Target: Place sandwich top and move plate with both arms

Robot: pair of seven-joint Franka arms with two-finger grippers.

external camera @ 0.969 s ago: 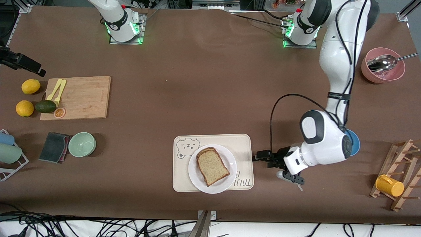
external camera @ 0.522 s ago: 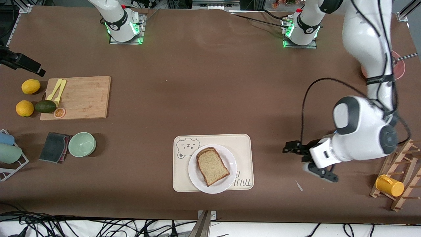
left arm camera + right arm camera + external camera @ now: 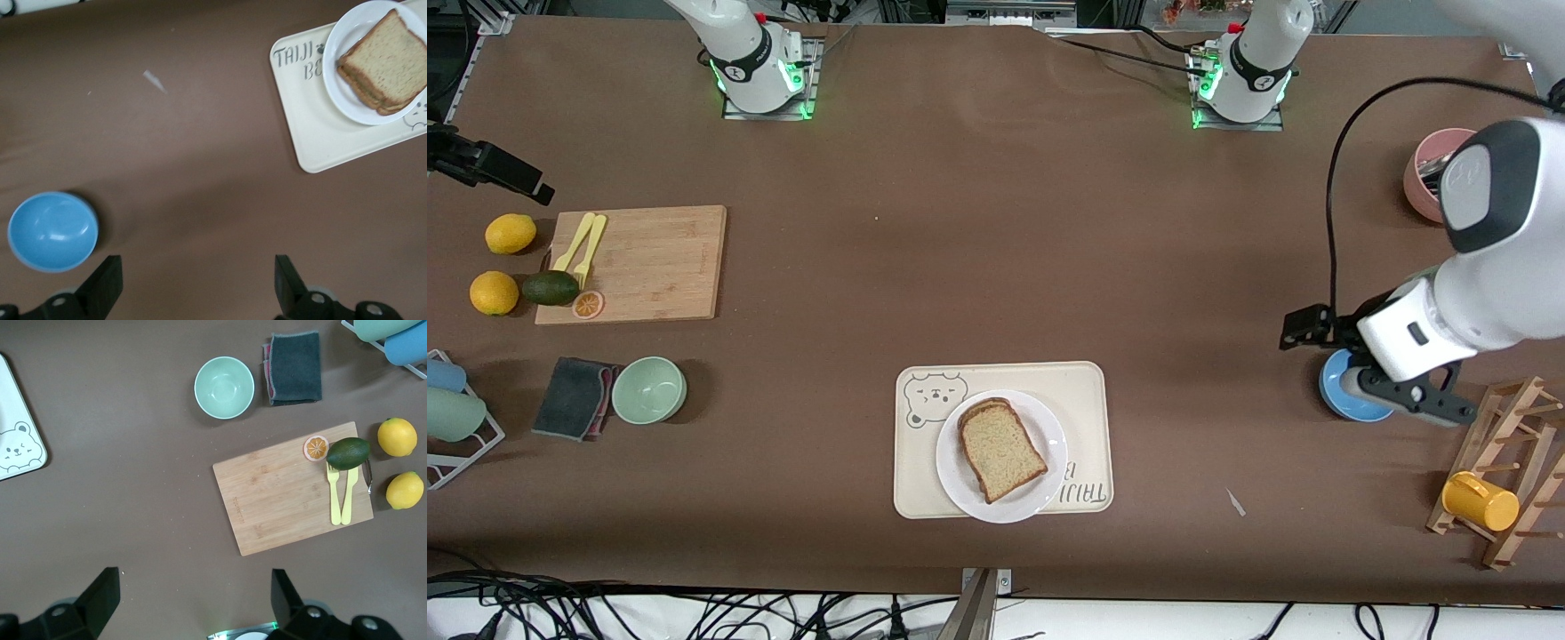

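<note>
Lower centre of the front view: the sandwich top [image 3: 1001, 450] lies on the plate [image 3: 1047, 484], which sits on the cream bear-print tray [image 3: 925, 480]. Bread step judged done; the plate move is not yet begun.

Right edge of the front view: the left gripper [image 3: 1403, 397] is up over the blue bowl [image 3: 1336, 391], well apart from the plate. Left wrist view shows its fingers [image 3: 103, 283] spread wide, nothing between them.

Right gripper [image 3: 190, 600]: at the upper left edge of the front frame; its wrist view looks down on the cutting board [image 3: 280, 493], fingers apart, empty. That arm waits.

Next move, as I judge it: both arms come in to the plate rim from its two ends and close on it together.

Count:
- one plate
- one tray
- two lemons [image 3: 510, 234] [image 3: 494, 292]
- one avocado [image 3: 551, 287]
- one green bowl [image 3: 648, 389]
- one blue bowl
</note>
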